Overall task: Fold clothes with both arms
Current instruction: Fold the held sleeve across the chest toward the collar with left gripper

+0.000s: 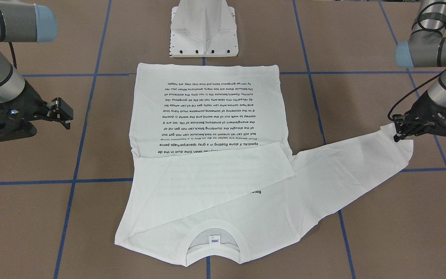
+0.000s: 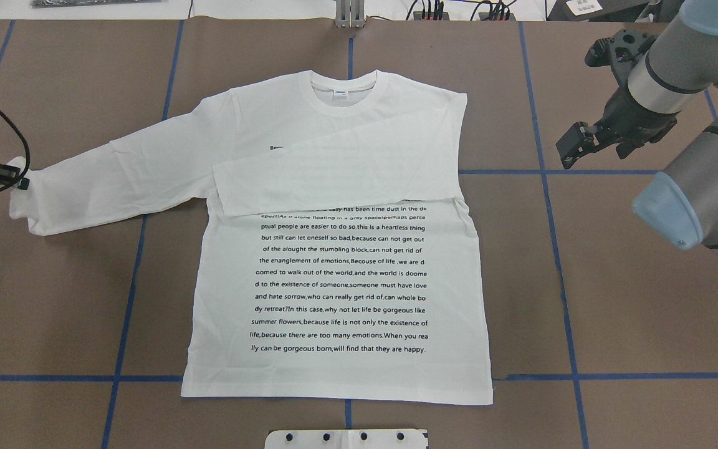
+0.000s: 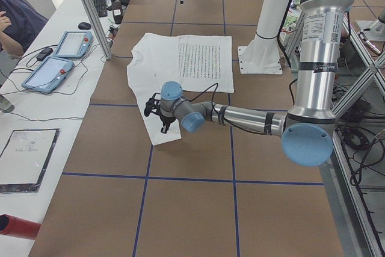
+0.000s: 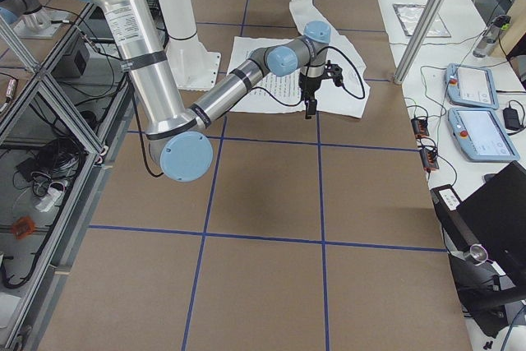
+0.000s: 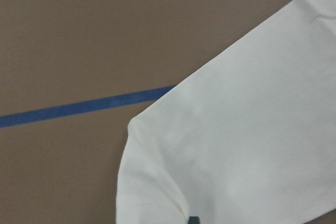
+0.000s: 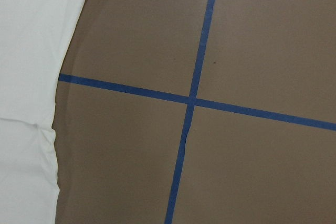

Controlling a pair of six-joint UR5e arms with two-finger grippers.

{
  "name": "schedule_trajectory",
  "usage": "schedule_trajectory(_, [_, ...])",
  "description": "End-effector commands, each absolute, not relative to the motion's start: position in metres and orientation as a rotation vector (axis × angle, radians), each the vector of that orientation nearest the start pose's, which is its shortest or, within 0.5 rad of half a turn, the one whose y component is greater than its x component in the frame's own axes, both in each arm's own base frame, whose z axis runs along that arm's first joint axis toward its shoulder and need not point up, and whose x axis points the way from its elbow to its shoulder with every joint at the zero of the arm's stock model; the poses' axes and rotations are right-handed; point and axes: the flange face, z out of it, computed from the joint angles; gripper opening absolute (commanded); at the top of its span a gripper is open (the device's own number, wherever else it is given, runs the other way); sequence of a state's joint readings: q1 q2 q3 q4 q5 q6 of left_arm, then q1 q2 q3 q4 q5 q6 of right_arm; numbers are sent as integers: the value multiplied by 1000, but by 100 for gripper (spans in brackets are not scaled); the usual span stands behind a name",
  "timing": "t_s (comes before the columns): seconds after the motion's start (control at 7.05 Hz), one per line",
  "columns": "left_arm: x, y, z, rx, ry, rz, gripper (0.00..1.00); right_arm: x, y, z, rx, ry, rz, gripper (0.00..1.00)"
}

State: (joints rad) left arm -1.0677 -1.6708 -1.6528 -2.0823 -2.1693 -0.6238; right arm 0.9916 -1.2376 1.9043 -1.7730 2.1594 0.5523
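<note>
While the left gripper (image 1: pixel 398 135) sits narrow, seemingly pinching the cuff (image 1: pixel 405 152) | right gripper (image 1: pixel 66 115) wide, empty | shirt (image 2: pixel 340 280) flat on surface (image 2: pixel 614 299) between both | light, limp, will drape and drag | best hold: pinch cuff and hem edges.

Hem side: I'm seeing the pedestal base (image 1: pixel 203 35) standing near the T-shirt (image 1: pixel 207 116).
Right flank: I'm reading bare table (image 1: pixel 103 128) reaching the right gripper (image 1: pixel 67 116).

loc: robotics lab | evid: teach pendants (image 3: pixel 48 73), alu frame posts (image 3: pixel 90 13), blue-taped grid table (image 2: pixel 646 312), loose cables (image 4: pixel 49 162)
</note>
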Motion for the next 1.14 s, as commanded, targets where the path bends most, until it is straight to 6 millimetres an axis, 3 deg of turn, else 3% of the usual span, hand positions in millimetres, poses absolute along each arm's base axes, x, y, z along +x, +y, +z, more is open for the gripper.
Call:
schedule_trajectory(0.0, [264,-562,368,203,877,48,0,-227,-509,373,60,-716,-157,100])
schedule_trajectory(0.28, [365,-547,259,133,1004,6,0,-216,-501,390,41,-700,-142,100])
schedule_trajectory(0.43, [388,-555,201,121,1071,9,0,-212,-496,408,52,-701,-141,100])
schedule_trajectory(0.57, [399,-561,148,101,1134,14,0,-203,-487,428,79,-716,-140,100])
schedule_trajectory(0.71, [401,-561,108,111,1177,17,0,-196,-487,436,77,-714,-128,100])
schedule_trajectory(0.99, [397,-549,53,75,1258,25,0,-194,-488,441,65,-712,-119,100])
